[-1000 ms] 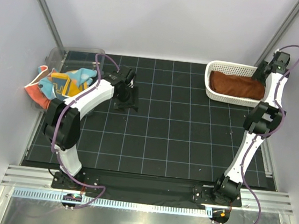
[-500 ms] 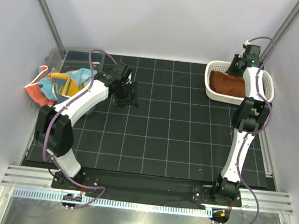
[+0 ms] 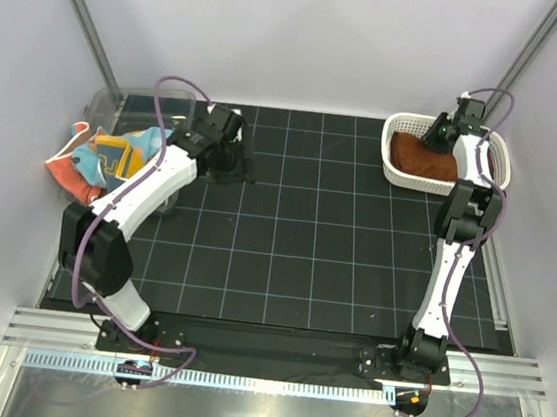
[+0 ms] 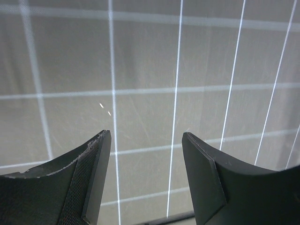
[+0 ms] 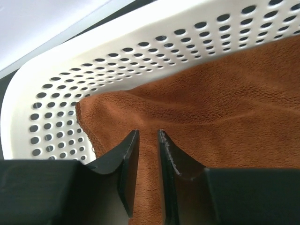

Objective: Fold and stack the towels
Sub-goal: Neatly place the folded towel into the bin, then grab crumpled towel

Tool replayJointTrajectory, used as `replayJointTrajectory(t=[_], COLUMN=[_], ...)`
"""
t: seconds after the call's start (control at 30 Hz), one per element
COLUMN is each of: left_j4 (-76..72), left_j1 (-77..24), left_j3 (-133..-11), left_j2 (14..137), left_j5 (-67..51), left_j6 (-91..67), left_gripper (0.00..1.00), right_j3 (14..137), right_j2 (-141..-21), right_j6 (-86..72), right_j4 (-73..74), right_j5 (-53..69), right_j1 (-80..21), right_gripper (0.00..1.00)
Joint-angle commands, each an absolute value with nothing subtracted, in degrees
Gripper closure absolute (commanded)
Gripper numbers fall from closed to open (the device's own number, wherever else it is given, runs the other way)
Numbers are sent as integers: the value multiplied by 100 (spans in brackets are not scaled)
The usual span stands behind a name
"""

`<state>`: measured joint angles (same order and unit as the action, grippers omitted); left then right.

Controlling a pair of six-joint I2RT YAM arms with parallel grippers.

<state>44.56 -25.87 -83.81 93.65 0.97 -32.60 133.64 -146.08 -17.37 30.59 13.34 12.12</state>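
1. Left hand (image 4: 146, 136) hangs spread wide above the black counter (image 4: 140, 56), holding nothing.
2. Patterned towels (image 3: 113, 155) lie heaped in the clear bin (image 3: 109, 104) at the left side.
3. Right hand (image 5: 147, 133), almost pressed together, is opening just over the rust-brown towel (image 5: 225, 108) inside the white basket (image 5: 140, 51).

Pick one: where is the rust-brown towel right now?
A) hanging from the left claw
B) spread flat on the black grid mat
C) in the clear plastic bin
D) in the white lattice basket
D: the rust-brown towel lies inside the white lattice basket, and the right claw is slightly open over it.
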Motion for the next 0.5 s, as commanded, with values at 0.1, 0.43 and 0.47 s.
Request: replayJointTrajectory(t=[0.1, 0.43, 0.47], left_j4=[4701, 4773, 4781], left_j1=[-2479, -504, -353], left_j3=[-9543, -9115, -9036], left_j2=[8807, 8288, 8297], left_j5=[2046, 1610, 1460], left_j6=[-2910, -3339, -3349], left_gripper=[33, 25, 25], right_j3=[13441, 11077, 10848], right_j2=[-13251, -9760, -9538], right_j6=[-1872, -2258, -2328], right_j4=[3287, 3455, 3437], right_j5=[1451, 1345, 1371], right_j1=[1108, 73, 1], right_gripper=[59, 0, 0])
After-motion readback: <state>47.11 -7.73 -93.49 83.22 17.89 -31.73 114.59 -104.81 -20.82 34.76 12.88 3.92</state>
